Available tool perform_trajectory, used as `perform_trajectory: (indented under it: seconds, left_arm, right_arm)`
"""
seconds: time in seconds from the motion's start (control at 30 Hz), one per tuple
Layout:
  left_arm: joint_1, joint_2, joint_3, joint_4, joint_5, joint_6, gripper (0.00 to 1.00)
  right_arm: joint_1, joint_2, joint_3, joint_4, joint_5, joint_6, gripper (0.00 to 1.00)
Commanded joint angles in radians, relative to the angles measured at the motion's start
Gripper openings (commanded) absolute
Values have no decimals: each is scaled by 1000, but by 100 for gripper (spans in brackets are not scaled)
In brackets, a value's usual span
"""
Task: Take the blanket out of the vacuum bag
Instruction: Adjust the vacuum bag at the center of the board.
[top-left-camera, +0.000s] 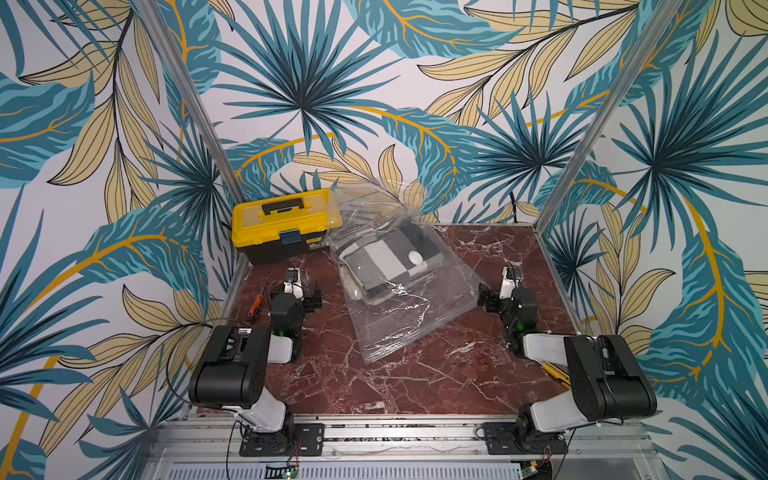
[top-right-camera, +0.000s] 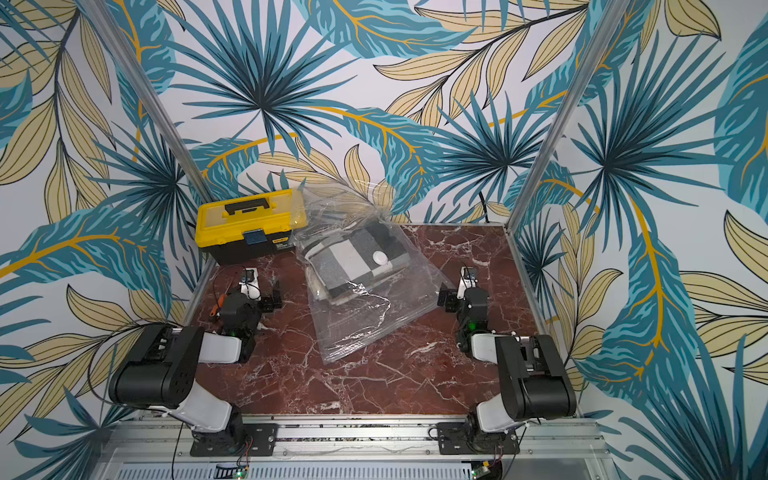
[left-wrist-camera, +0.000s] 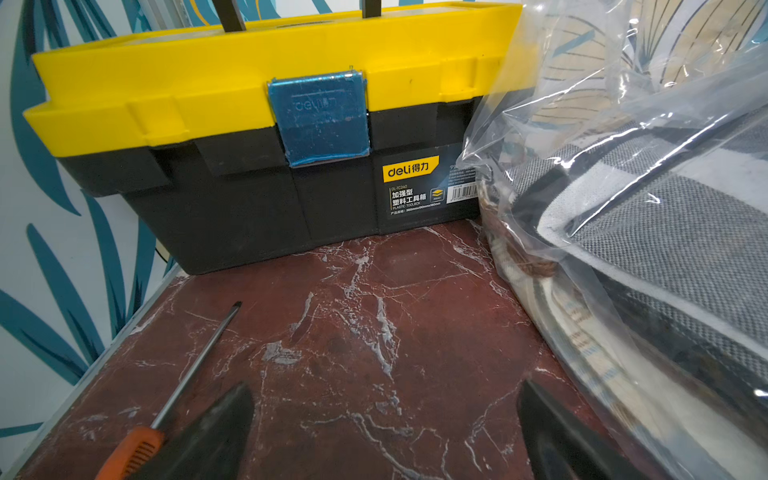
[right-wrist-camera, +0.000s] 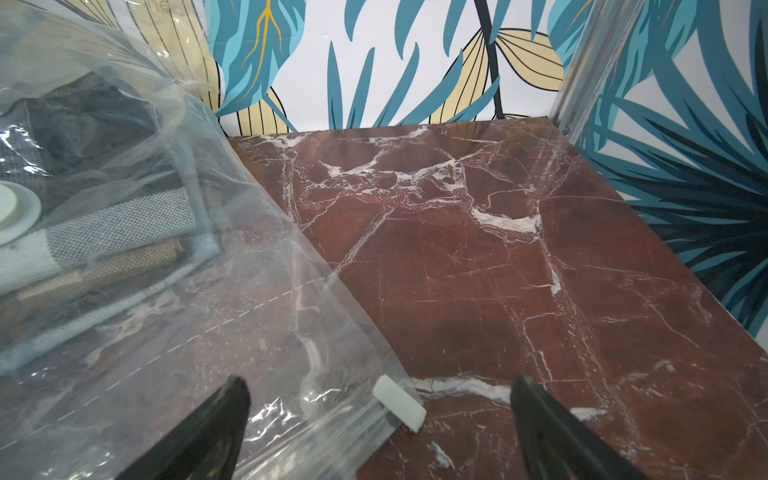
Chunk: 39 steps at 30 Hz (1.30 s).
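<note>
Beside the left fingers: an orange-handled screwdriver (left-wrist-camera: 195, 365) lies just outside one tip; the left wrist view shows its shaft close up.
Left gripper (left-wrist-camera: 386, 399): jaws spread wide, empty, above bare table (left-wrist-camera: 353, 436).
Ahead of the left fingers: yellow toolbox (left-wrist-camera: 270, 124), label readable only in that wrist view.
Between the grippers: vacuum bag (top-left-camera: 395, 328) on the table, folded grey blanket (top-left-camera: 386, 257) inside, under the white valve (top-left-camera: 415, 258); both top views show it whole.
Right gripper (right-wrist-camera: 380, 382): jaws spread wide, holding nothing.
Between the right fingers: white slider clip (right-wrist-camera: 399, 401) on the bag's zip edge, clear only in the right wrist view.
</note>
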Motion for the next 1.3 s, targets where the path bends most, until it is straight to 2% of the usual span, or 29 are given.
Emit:
perform_trajectory:
  seconds: [0.0,0.37,0.47,0.53,0.6,0.7,0.77,0.8,0.87,0.93,1.0,1.13,1.27]
  left_arm:
    - [9,-16,5,-11,19,-10,100]
    - [17,-16,9,-19,22,-20,100]
    - [19,-77,37,-117,-44,-47,100]
    - [12,-179,97,-290,-83,-47,100]
    - [-26,-274,213,-575,-157,-125,100]
    - [-93,-331,393,-900,-23,-247,100]
    - [-193,-311,474,-972,23,-258,100]
    - [-256,-286,520,-1010,69,-258,100]
    - [-374,-221,603,-1072,91,-257,100]
    - [-470,-134,691,-1145,85,-246,100]
    - [-540,-35,774,-1218,-6,-231,100]
    - [-563,109,901,-1306,-102,-223,100]
    - [-562,190,992,-1224,-180,-118,100]
  right_arm:
    - [4,-6,-1,5,13,-11,99]
    - [4,-7,-2,8,13,-8,99]
    - [4,-28,1,8,8,-27,100]
    - [5,-132,63,-200,41,-9,99]
    - [9,-222,151,-423,115,29,99]
    - [9,-311,285,-722,160,116,99]
    - [10,-330,350,-867,143,196,99]
    - [12,-331,380,-939,102,243,100]
    - [22,-328,399,-1016,9,331,99]
    - [49,-336,368,-1019,-56,421,100]
    - [97,-358,293,-971,-86,518,100]
    - [182,-356,128,-765,-137,658,99]
    - [227,-305,61,-588,-188,703,100]
